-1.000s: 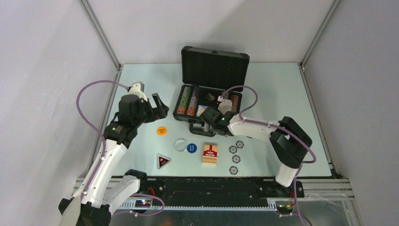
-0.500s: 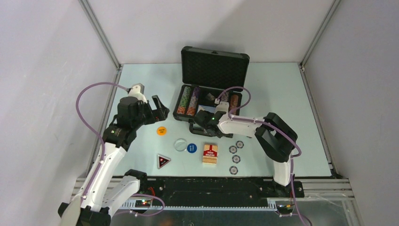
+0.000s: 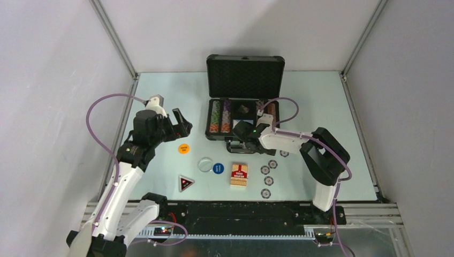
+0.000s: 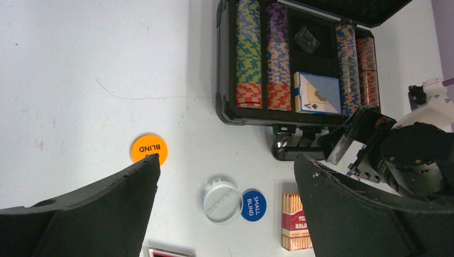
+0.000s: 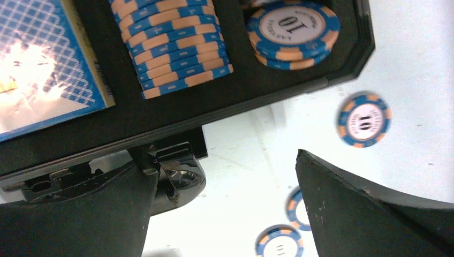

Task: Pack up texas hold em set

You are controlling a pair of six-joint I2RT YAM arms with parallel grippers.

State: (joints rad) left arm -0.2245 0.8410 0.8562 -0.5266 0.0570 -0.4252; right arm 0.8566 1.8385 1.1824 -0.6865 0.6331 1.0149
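The dark grey briefcase (image 3: 243, 110) lies open, its lid (image 3: 244, 75) upright, with rows of striped chips (image 4: 249, 51) and a blue deck (image 4: 317, 93) in its tray. My right gripper (image 3: 239, 143) is open at the case's front, its fingers either side of the black handle (image 5: 179, 179) without closing on it. Loose poker chips (image 3: 267, 176) lie to its right, blurred in the right wrist view (image 5: 364, 119). My left gripper (image 3: 184, 122) hangs open above the orange button (image 4: 149, 149), clear button (image 4: 220, 200) and blue button (image 4: 253, 205). The red card box (image 3: 239, 174) and triangular marker (image 3: 186, 183) lie nearer.
Grey walls and metal frame rails (image 3: 115, 45) enclose the pale table (image 3: 321, 107). A black rail (image 3: 241, 211) runs along the near edge between the arm bases. Purple cables (image 3: 101, 107) loop over both arms.
The case has swung from a skewed pose to square and shifted right. My right gripper moved right with it at the handle. The left arm barely moved.
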